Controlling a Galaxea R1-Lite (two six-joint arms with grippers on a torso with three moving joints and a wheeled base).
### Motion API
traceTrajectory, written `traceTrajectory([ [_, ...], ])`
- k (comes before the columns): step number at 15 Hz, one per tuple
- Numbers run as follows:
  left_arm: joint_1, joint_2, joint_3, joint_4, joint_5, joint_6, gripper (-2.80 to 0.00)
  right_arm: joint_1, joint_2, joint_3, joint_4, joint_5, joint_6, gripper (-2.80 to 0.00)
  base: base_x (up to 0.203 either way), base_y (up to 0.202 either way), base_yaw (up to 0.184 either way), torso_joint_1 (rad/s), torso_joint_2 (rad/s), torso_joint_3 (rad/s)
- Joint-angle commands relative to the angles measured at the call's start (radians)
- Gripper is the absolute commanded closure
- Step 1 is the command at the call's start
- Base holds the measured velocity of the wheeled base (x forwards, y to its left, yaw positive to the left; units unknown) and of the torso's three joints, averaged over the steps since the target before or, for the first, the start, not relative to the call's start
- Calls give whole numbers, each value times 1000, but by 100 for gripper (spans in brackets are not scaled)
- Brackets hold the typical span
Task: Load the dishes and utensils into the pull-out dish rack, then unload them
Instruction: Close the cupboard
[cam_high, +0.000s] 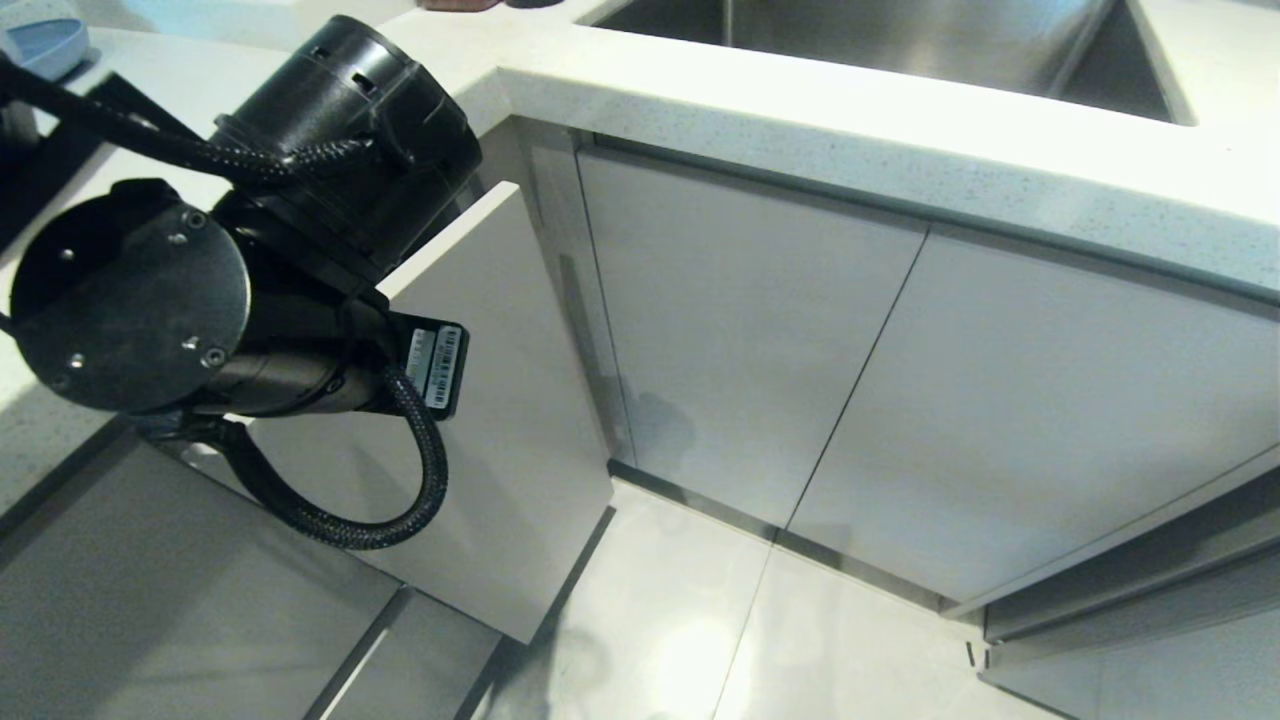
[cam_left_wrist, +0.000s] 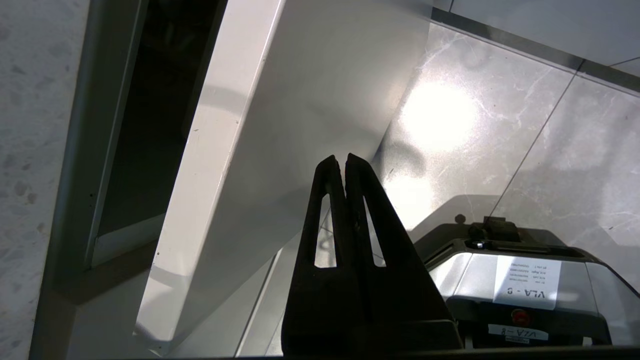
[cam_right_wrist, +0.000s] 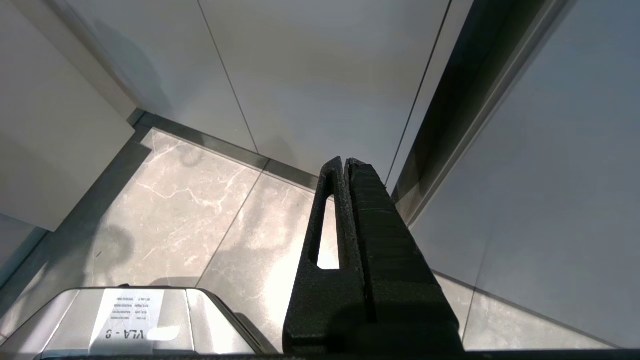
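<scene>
The utensils are out of view. A white cabinet front panel (cam_high: 490, 400) stands pulled a little way out from the cabinet run, with a dark gap (cam_left_wrist: 150, 125) behind it. My left arm (cam_high: 250, 260) hangs over the panel's top edge and hides its own gripper in the head view. In the left wrist view my left gripper (cam_left_wrist: 345, 161) is shut and empty, its tips just off the panel's outer face (cam_left_wrist: 300, 90). My right gripper (cam_right_wrist: 346, 162) is shut, holds nothing and hangs above the floor by the cabinet doors.
A speckled white countertop (cam_high: 900, 140) with a steel sink (cam_high: 900, 40) runs across the back. Closed cabinet doors (cam_high: 750, 350) stand below it. A blue bowl (cam_high: 45, 45) sits on the counter at far left. Glossy floor tiles (cam_high: 700, 620) and my base (cam_left_wrist: 525, 285) lie below.
</scene>
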Motion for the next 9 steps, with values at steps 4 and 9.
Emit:
traceTrajectory([
  [4, 0, -56, 11, 3, 4, 29, 0, 1, 0, 2, -1, 0, 0, 0, 0, 0, 0, 0, 0, 0],
  [9, -9, -141, -24, -55, 2, 51, 0, 1, 0, 2, -1, 0, 0, 0, 0, 0, 0, 0, 0, 0],
])
